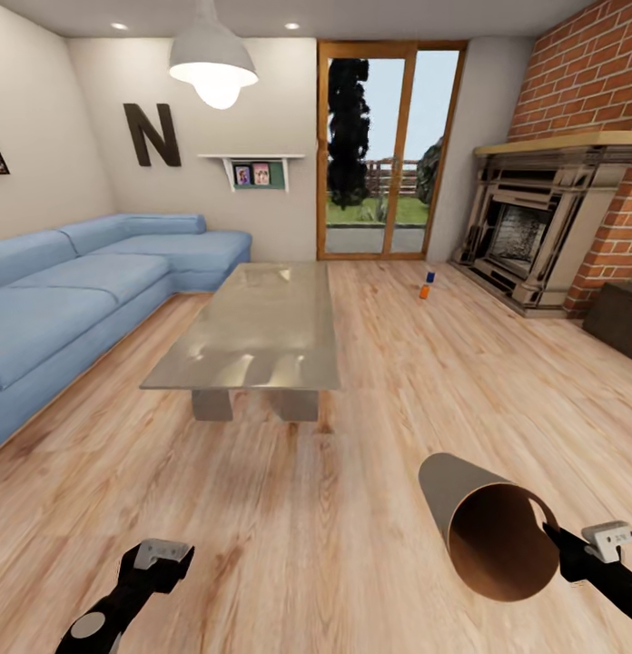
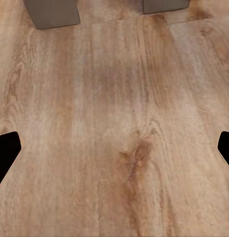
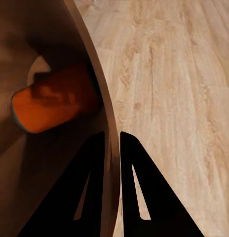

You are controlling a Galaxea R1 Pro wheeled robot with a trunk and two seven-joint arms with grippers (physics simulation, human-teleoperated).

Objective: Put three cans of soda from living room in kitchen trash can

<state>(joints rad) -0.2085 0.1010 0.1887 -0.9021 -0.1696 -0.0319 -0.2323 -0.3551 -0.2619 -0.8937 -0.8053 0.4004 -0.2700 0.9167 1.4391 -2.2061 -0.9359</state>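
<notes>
In the living room we see the light-blue corner sofa at nine o'clock and the glass-topped coffee table ahead. Our right tool pinches the rim of the tilted trash can, an orange soda can inside. Two cans, blue and orange, stand at one o'clock. The left tool hangs spread, empty.

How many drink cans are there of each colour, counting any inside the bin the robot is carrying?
Orange soda cans: 2, one on the floor near the fireplace, one inside the trash can
Dark blue soda can: 1
Total: 3
</notes>
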